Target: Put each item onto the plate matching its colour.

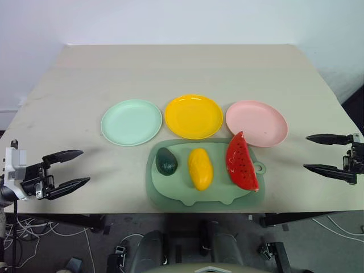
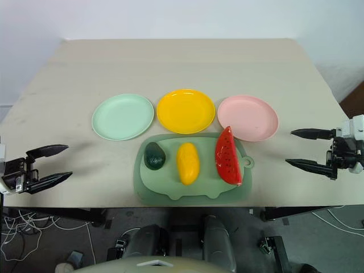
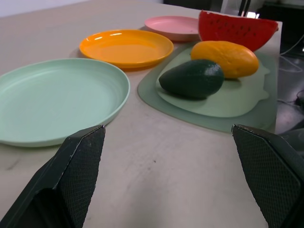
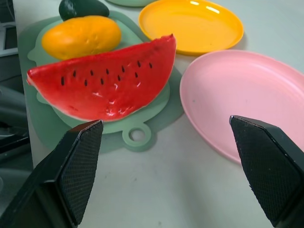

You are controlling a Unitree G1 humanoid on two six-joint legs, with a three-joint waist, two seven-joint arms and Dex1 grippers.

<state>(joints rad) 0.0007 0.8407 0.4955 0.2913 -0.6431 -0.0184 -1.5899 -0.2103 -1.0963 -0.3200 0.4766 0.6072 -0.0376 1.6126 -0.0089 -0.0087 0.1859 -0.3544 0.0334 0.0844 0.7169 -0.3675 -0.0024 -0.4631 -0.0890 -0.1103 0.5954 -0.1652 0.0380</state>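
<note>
The watermelon wedge, mango and avocado lie on the pig-shaped board, just before three bare plates; they look light, rigid and glossy, best pinched across their middles. The left gripper and right gripper hang apart-fingered, holding nothing.

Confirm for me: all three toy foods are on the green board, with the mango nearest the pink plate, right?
Not quite. In the left eye view the watermelon wedge lies nearest the pink plate; the mango sits in the middle of the green board, beside the avocado.
</note>
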